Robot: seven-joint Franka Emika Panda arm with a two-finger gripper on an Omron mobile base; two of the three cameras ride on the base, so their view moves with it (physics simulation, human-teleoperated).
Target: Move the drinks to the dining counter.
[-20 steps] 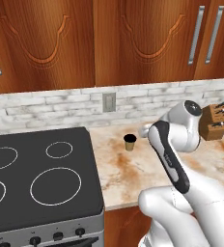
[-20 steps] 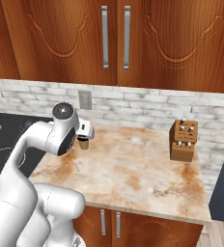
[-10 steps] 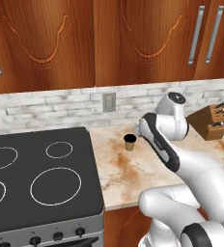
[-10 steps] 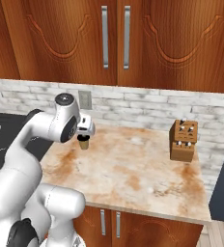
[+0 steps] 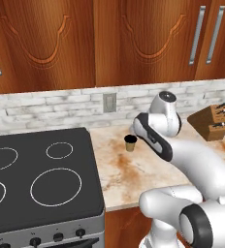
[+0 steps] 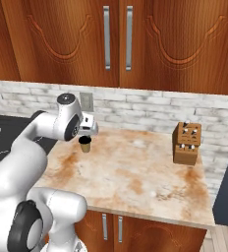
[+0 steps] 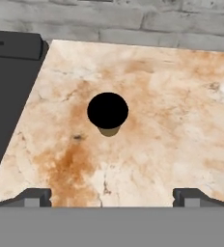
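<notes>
Swinging forward since a second ago, the claw (image 7: 112,195) now hangs above the cup (image 7: 107,113), fingers spread wide. That paper cup stands upright on the table (image 7: 172,140), just right of the stove (image 5: 37,179); likely light and crushable, so grip its sides gently.

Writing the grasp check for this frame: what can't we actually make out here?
- Pincer: hand view cuts the fingers off at the bottom, so just the tips show; in the left base view the arm's own body hides it.
- Paper cup: the hand view looks almost straight down, so its wall is nearly all hidden; the inside reads plain black, contents unclear.
- Knife block: handles too small to count.
</notes>
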